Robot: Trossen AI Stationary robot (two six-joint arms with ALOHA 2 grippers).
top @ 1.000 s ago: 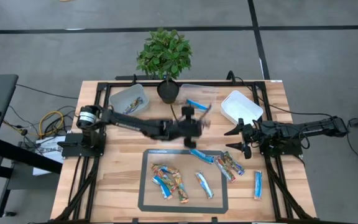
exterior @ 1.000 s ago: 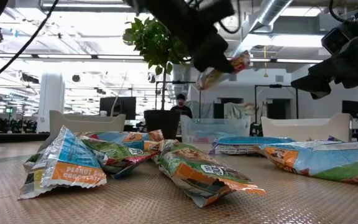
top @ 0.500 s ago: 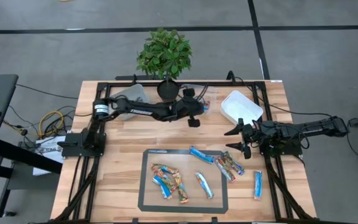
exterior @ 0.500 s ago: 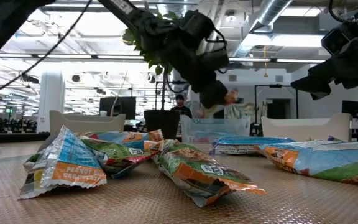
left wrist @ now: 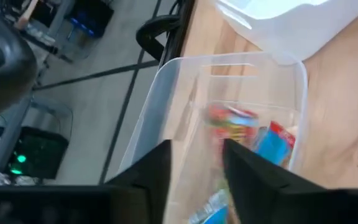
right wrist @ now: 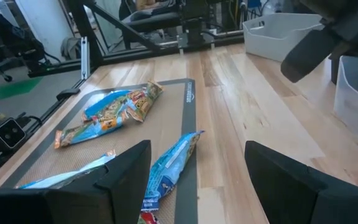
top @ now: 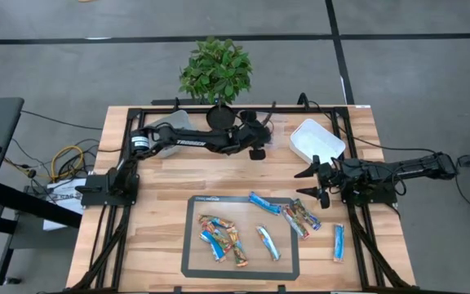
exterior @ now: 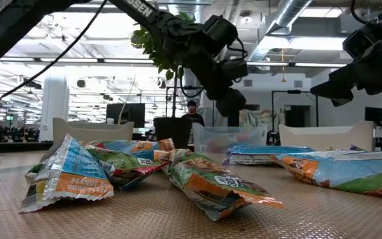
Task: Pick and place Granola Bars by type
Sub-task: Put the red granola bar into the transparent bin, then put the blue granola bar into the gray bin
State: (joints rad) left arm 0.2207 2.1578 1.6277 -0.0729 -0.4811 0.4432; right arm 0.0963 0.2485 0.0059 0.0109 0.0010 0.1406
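Left tool (top: pixel 257 152) reaches across the back of the worktop (top: pixel 161 196), hanging over the middle clear tub (top: pixel 269 124). In the left wrist view its fingers (left wrist: pixel 151 174) stand apart w/ a clear gap, nothing between them. Seen through that gap: a red/multicoloured bar (left wrist: pixel 232 121), blurred, inside the tub, beside a blue-and-white bar (left wrist: pixel 273 142) lying against the tub wall. Can't tell whether the red one is resting or mid-fall.

Right tool (top: pixel 312 181) hovers over bare wood at the right side, just in front of the white tub (top: pixel 317 140), fingers spread wide, empty. Right wrist view confirms: both fingers (right wrist: pixel 129 174) well apart, nothing gripped.

Remaining granola bars (top: pixel 227 235): cluster of approx. four at the left part of the dark mat (top: pixel 194 261), mixed blue and red/orange wrappers, touching or overlapping. One blue bar (top: pixel 268 242) alone mid-mat, tilted. Another blue one (top: pixel 264 203) near the mat's back edge. A couple of multicoloured bars (top: pixel 300 217) overlap the mat's right border. One blue bar (top: pixel 339 242) lies off the mat on the wood, right side.

Third tub (top: pixel 170 129) at back left, dark item inside, not identifiable. Potted plant (top: pixel 216 73) at the back edge, between the left and middle tubs.

Low view: a person (exterior: pixel 191 111) far behind in the room.
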